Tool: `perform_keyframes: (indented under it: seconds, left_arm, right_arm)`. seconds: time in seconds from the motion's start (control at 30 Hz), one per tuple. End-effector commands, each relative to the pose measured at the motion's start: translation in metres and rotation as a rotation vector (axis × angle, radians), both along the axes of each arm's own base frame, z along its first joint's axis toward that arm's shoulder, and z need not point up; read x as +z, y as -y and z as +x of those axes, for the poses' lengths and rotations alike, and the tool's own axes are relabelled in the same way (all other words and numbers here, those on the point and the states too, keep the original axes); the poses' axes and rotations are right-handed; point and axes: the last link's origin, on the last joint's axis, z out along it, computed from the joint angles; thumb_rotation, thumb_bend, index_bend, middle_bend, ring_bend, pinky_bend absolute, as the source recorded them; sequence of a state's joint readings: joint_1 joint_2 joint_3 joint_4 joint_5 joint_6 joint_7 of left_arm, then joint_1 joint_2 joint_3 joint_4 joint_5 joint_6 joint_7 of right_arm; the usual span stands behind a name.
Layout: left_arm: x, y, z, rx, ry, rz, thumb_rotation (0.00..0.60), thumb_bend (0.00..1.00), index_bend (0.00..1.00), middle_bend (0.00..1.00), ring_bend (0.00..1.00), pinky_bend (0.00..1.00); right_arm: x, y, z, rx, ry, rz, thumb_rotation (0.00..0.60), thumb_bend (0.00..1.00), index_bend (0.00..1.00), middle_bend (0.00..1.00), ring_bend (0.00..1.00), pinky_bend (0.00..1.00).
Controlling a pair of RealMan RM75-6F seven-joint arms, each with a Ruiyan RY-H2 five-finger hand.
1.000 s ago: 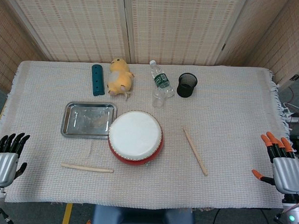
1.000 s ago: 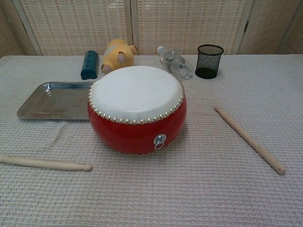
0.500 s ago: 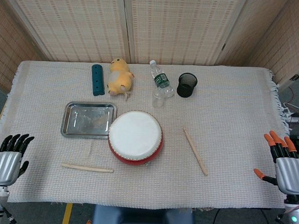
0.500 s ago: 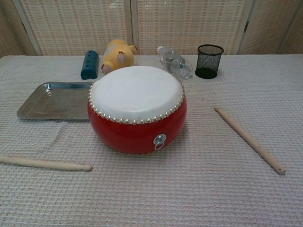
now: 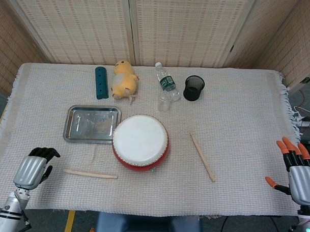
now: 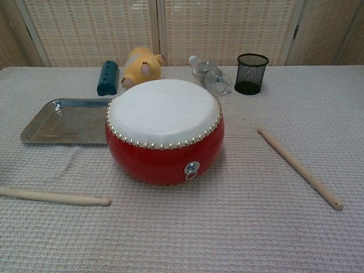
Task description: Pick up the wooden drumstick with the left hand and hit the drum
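A red drum [image 5: 140, 141] with a white skin stands in the middle of the table, large in the chest view [image 6: 164, 128]. One wooden drumstick [image 5: 90, 173] lies flat to its front left, also visible low in the chest view [image 6: 54, 196]. A second drumstick [image 5: 202, 156] lies at an angle to the drum's right [image 6: 300, 168]. My left hand [image 5: 33, 168] hovers over the table's front left, a short way left of the near stick, holding nothing, its dark fingers bent forward. My right hand [image 5: 298, 174] is off the table's right edge, fingers apart and empty. Only a sliver of my left hand appears in the chest view, at its left edge.
A metal tray [image 5: 73, 136] lies left of the drum. Along the back stand a teal block [image 5: 100, 82], a yellow plush toy [image 5: 124, 79], a lying plastic bottle [image 5: 166, 86] and a black mesh cup [image 5: 193, 88].
My left hand has moved right, in over the table toward the near drumstick, and its fingers have bent forward. My right hand has barely moved.
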State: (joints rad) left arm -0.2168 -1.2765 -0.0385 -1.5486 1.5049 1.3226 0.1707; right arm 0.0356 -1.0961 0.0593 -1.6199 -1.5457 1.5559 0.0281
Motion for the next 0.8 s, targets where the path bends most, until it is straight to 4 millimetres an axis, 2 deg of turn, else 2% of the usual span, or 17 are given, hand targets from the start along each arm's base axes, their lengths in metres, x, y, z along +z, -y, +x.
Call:
perform_keyframes:
  seconds: [0.03,0.57,0.8]
  left_arm:
    - [-0.018,-0.003,0.008,-0.018,0.013,-0.049,0.6,0.39,0.41,0.29,0.25,0.22]
    - [-0.093,-0.001,0.059,-0.074,0.112,-0.24,0.6,0.36,0.42,0.25,0.17,0.12]
    - [-0.113,0.0,0.066,-0.055,0.053,-0.251,0.6,0.31,0.41,0.16,0.02,0.01]
  right_arm:
    - [0.001,-0.001,0.0,0.002,0.001,-0.002,0.6,0.06,0.0,0.0,0.0,0.0]
    - [0.001,-0.001,-0.005,0.0,0.009,0.007,0.6,0.06,0.0,0.0,0.0,0.0]
    - [0.002,-0.001,-0.006,0.006,0.009,-0.007,0.6,0.06,0.0,0.0,0.0,0.0]
